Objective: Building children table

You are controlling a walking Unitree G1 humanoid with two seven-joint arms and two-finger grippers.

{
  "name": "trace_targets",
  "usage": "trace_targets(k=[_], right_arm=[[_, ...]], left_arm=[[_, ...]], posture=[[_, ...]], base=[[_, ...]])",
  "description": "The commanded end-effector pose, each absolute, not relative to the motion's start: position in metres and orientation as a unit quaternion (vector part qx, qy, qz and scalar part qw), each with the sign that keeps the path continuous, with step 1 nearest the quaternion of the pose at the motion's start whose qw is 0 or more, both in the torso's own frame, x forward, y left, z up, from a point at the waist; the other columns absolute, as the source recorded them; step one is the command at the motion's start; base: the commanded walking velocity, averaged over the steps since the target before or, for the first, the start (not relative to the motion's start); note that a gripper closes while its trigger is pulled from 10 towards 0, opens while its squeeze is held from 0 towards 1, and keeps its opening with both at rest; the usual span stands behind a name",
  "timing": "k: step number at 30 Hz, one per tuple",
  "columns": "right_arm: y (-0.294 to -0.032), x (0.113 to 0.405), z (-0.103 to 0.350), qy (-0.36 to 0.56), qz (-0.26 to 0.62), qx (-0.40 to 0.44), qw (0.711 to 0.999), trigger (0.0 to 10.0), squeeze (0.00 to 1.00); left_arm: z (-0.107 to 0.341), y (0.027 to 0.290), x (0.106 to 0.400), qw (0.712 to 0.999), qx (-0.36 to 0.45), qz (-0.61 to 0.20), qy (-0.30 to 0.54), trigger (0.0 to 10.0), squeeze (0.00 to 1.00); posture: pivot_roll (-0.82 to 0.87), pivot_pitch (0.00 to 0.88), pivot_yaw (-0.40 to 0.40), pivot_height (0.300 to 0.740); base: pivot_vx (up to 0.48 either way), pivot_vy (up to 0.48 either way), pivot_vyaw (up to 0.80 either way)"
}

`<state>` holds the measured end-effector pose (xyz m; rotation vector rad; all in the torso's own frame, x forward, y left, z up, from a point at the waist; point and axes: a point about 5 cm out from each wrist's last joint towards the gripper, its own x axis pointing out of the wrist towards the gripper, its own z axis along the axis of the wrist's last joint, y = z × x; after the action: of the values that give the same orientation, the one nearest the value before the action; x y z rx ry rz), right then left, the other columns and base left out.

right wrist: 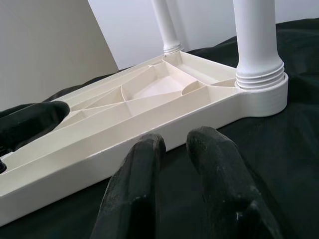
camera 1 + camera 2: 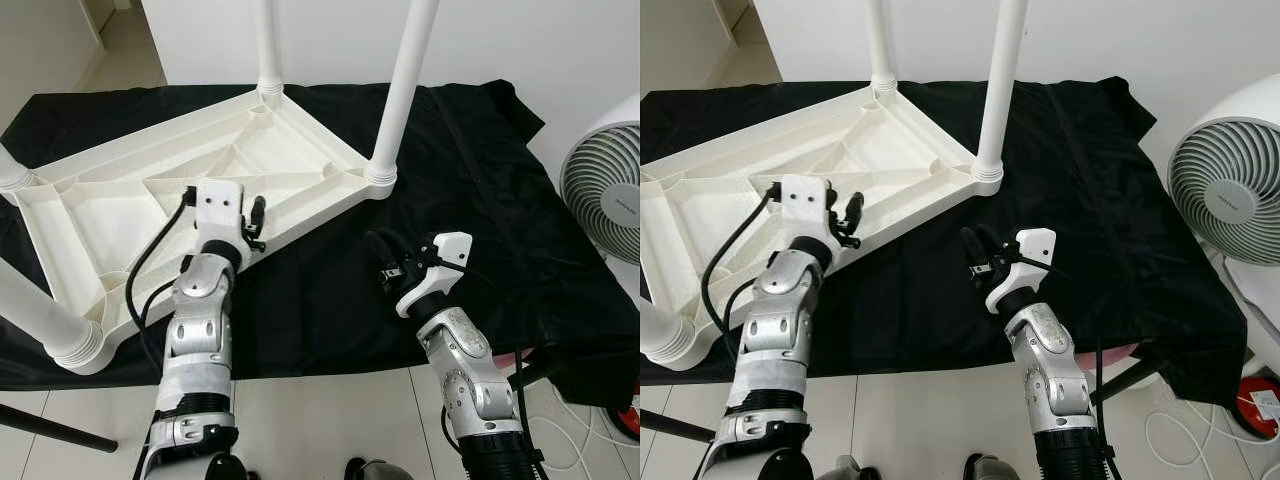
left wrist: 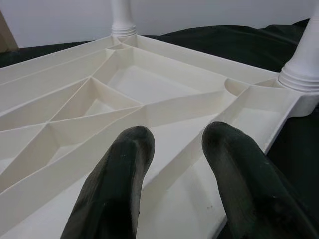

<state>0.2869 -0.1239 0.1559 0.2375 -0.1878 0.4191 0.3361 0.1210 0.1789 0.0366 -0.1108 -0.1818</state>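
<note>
**Table on its back, four legs up, two grippers at its near edge**

Nearest us, two silver arms reach forward. The left gripper (image 2: pixel 256 215) sits over the near rim of the upturned white tabletop (image 2: pixel 250 160), its two black fingers (image 3: pixel 114 194) parted a little with nothing between them; the wrist view puts them right above the ribbed underside. The right gripper (image 2: pixel 385 262) hovers over the black cloth (image 2: pixel 470 180), just beside the table's edge, its fingers (image 1: pixel 137 194) set close together with a narrow gap, holding nothing.

Count the legs: four white ones stand up from the corners. The nearest (image 2: pixel 40 320) is at the robot's left, another (image 2: pixel 12 175) at the far left edge, one (image 2: pixel 268 50) at the far corner, and one (image 2: pixel 400 90) at the right corner, closest to the right gripper.

The right wrist view catches the threaded collar (image 1: pixel 259 77) where that right leg meets its socket, and the other gripper's black fingertip (image 1: pixel 30 124) beside the rim. The eye views add a white fan (image 2: pixel 1230 180) at the robot's right and, by the floor, a red object (image 2: pixel 1260 405) with white cable.
</note>
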Motion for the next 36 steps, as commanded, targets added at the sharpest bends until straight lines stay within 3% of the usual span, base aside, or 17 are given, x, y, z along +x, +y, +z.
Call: trace_targets(k=[1, 13, 17, 24, 27, 31, 36], right_arm=[[-0.124, 0.288, 0.153, -0.089, 0.204, 0.113, 0.968, 10.0, 0.00], [-0.125, 0.287, 0.153, -0.088, 0.207, 0.111, 0.968, 10.0, 0.00], [-0.125, 0.288, 0.153, -0.087, 0.208, 0.110, 0.968, 10.0, 0.00], [-0.126, 0.288, 0.153, -0.087, 0.205, 0.109, 0.969, 10.0, 0.00], [-0.126, 0.288, 0.153, -0.087, 0.205, 0.109, 0.969, 10.0, 0.00], [-0.126, 0.288, 0.153, -0.087, 0.203, 0.109, 0.969, 10.0, 0.00], [-0.126, 0.288, 0.153, -0.087, 0.202, 0.110, 0.969, 10.0, 0.00]], left_arm=[[0.175, 0.122, 0.334, 0.995, 0.016, -0.086, -0.049, 10.0, 0.00], [0.172, 0.097, 0.317, 0.964, 0.051, -0.257, -0.047, 10.0, 0.00], [0.169, 0.096, 0.316, 0.963, 0.050, -0.264, -0.037, 10.0, 0.00], [0.166, 0.118, 0.329, 0.993, 0.007, -0.117, -0.014, 10.0, 0.00], [0.166, 0.118, 0.329, 0.993, 0.007, -0.117, -0.014, 10.0, 0.00], [0.162, 0.140, 0.332, 1.000, -0.030, 0.006, -0.001, 10.0, 0.00], [0.160, 0.151, 0.330, 0.997, -0.034, 0.068, 0.006, 10.0, 0.00]], posture=[[-0.12, 0.100, 0.039, 0.740], [-0.12, 0.100, 0.032, 0.740], [-0.12, 0.100, 0.032, 0.740], [-0.12, 0.098, 0.030, 0.740], [-0.12, 0.098, 0.030, 0.740], [-0.12, 0.098, 0.030, 0.740], [-0.12, 0.098, 0.030, 0.740]], base=[[0.000, 0.000, 0.00], [0.000, 0.000, 0.00], [0.000, 0.000, 0.00], [0.000, 0.000, 0.00], [0.000, 0.000, 0.00], [0.000, 0.000, 0.00], [0.000, 0.000, 0.00]])
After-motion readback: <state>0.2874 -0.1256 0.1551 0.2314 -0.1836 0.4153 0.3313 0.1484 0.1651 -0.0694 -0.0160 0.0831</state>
